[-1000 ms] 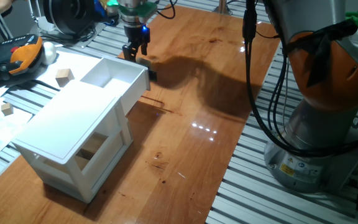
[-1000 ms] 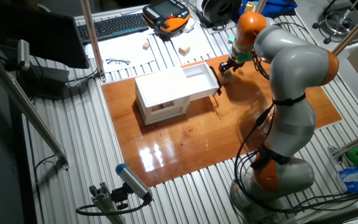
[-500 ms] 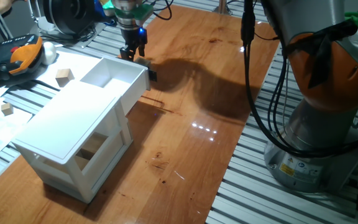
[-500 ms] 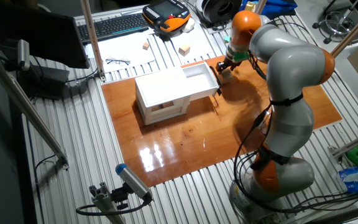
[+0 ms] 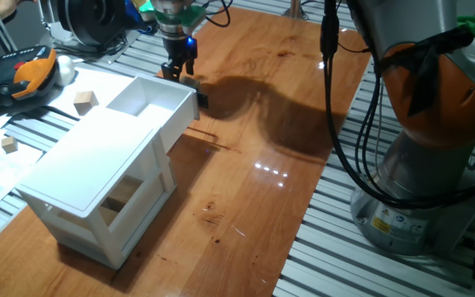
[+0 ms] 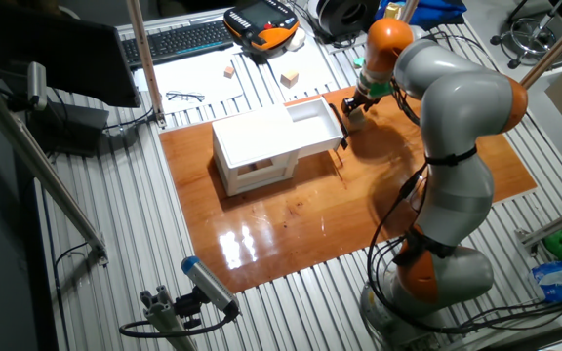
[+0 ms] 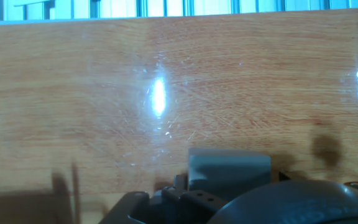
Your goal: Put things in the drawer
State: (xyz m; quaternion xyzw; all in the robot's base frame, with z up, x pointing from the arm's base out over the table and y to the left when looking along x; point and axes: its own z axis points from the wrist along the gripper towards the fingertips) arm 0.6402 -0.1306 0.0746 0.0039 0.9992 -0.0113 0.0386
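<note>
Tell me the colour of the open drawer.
White. The drawer matches its cabinet, with a small black handle; clearest in the fixed view nearest the cabinet.

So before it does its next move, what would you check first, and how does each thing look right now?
1. Drawer pulled open: ok.
2. Drawer has room: ok, its visible inside looks bare.
3. Gripper holding a cube: ok; its fingertips sit low beside the drawer's front, with a cube between them.
4. Cubes left outside: not ok, two cubes lie on the slatted surface beyond the cabinet.
5. Wooden board in front of the drawer free of obstacles: ok.
</note>
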